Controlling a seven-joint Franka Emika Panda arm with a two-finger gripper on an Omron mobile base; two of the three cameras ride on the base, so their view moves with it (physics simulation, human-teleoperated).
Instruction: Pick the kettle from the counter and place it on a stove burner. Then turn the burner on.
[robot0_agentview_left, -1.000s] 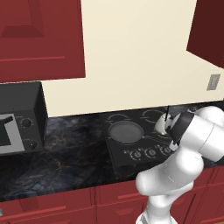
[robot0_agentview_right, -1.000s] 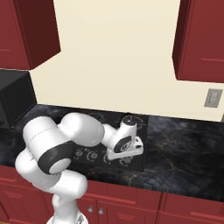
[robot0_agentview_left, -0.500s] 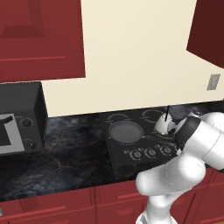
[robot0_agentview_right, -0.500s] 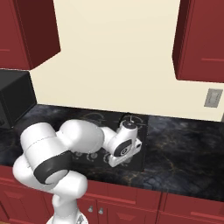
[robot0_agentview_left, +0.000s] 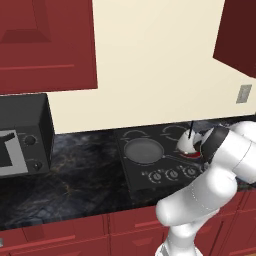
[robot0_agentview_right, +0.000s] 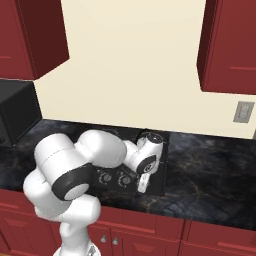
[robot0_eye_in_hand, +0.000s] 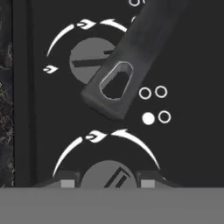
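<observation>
The off-white kettle (robot0_agentview_left: 186, 143) stands upright on the front right burner of the black cooktop (robot0_agentview_left: 134, 181), with a red glow under its base. My gripper (robot0_eye_in_hand: 108, 183) points straight down at the row of knobs (robot0_agentview_left: 171, 174) along the cooktop's front. In the hand view its two fingertips (robot0_eye_in_hand: 68, 183) sit against either side of a grey round knob (robot0_eye_in_hand: 109, 174), shut on it. From the right base view my hand (robot0_agentview_right: 144, 163) hangs over the knob row in front of the kettle. The dark counter (robot0_agentview_left: 80, 175) runs to both sides.
A flat grey pan (robot0_agentview_left: 144, 150) sits on the left burner, and its handle (robot0_eye_in_hand: 124, 65) crosses the hand view above a second knob (robot0_eye_in_hand: 89, 59). A black microwave (robot0_agentview_left: 22, 135) stands at the far left. Red cabinets hang overhead, and a wall outlet (robot0_agentview_right: 243, 111) is at the right.
My arm's elbow has swung to the right and the hand has turned over the knob row. The kettle and the pan have stayed where they were.
</observation>
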